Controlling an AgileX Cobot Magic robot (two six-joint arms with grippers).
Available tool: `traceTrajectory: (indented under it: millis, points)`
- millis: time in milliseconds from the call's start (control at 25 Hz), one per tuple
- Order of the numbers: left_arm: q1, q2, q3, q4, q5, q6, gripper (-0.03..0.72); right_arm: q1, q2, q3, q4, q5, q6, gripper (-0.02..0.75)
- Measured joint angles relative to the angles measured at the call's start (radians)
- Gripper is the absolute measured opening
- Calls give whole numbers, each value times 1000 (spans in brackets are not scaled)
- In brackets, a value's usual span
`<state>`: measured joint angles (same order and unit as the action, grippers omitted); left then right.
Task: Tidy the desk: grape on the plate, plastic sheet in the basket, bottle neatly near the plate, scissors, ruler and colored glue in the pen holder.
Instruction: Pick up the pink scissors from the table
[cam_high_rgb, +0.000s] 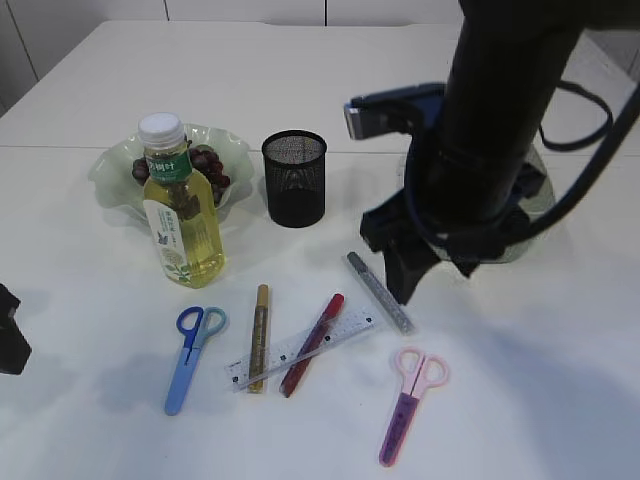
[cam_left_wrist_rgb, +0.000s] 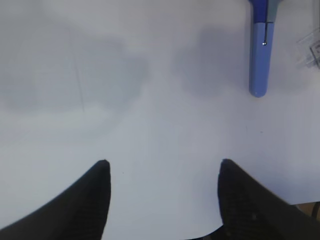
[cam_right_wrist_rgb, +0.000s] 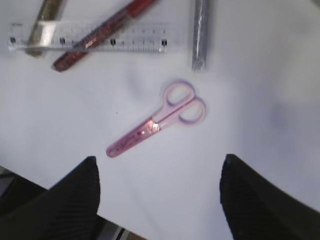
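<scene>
White table surface (cam_high_rgb: 560, 400) carries all items. A pale green scalloped plate (cam_high_rgb: 110, 170) at rear left holds dark grapes (cam_high_rgb: 205, 165). A bottle (cam_high_rgb: 180, 215) of yellow liquid, white-capped, stands upright directly in front of the plate. A black mesh pen holder (cam_high_rgb: 294, 177) stands right of the plate.

Near the front edge, blue scissors (cam_high_rgb: 189, 355) lie closed, handles toward the bottle. Beside them lies a clear ruler (cam_high_rgb: 345, 330), with a gold glue pen (cam_high_rgb: 259, 335) and a red glue pen (cam_high_rgb: 312, 342) lying under it. A silver glue pen (cam_high_rgb: 380, 290) lies just right of the ruler's end. Pink scissors (cam_high_rgb: 408, 400) lie closed, apart from the group.

The right gripper (cam_right_wrist_rgb: 160, 200) hangs above the table with its jaws spread and nothing between them; the pink scissors lie ahead of it. The left gripper (cam_left_wrist_rgb: 162, 195) is likewise spread and empty over bare table, with the blue scissors' blade tip ahead and to its right.
</scene>
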<state>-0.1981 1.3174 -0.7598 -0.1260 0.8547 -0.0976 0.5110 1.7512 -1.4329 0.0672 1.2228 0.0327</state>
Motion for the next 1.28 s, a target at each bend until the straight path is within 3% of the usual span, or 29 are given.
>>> traceTrajectory:
  millis: [200, 360, 600, 800, 920, 1280]
  points:
    - [0, 0, 0, -2, 0, 0, 488, 0, 0, 195, 75, -18, 88, 577]
    - [0, 0, 0, -2, 0, 0, 488, 0, 0, 305, 112, -152, 311, 577]
    - [0, 0, 0, -5, 0, 0, 488, 0, 0, 321, 116, -325, 640, 577]
    - [0, 0, 0, -7, 0, 0, 487, 0, 0, 321, 59, -361, 833, 577]
    - [0, 0, 0, -7, 0, 0, 487, 0, 2, 321, 14, -361, 889, 577]
    - [0, 0, 0, -9, -2, 0, 487, 35, 79, 321, 27, -370, 885, 577]
